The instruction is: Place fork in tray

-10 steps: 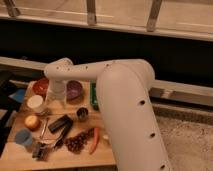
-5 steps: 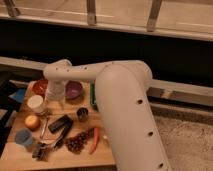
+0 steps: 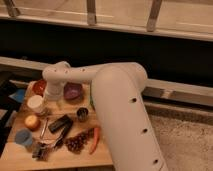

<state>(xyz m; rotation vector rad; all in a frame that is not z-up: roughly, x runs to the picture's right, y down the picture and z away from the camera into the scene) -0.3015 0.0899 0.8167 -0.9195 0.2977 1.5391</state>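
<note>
The fork (image 3: 44, 127) is a slim silvery utensil lying on the wooden board (image 3: 60, 159), just left of the black block (image 3: 60, 122). The green tray (image 3: 91, 101) shows only as a thin strip at the board's right side; the rest is hidden behind my white arm. My gripper (image 3: 49, 107) hangs down from the bent wrist over the back left of the board, between the white cup (image 3: 35, 103) and the purple bowl (image 3: 73, 91), well above the table and behind the fork's far end.
A red bowl (image 3: 39, 86) stands at the back left. An orange fruit (image 3: 31, 121) and a blue cup (image 3: 22, 137) are at the left edge. A small metal cup (image 3: 81, 115), grapes (image 3: 75, 143), a red chili (image 3: 95, 140) and a dark-handled tool (image 3: 56, 140) lie at the front.
The arm has hardly moved; the wrist stays over the back left of the board. The objects lie as before.
</note>
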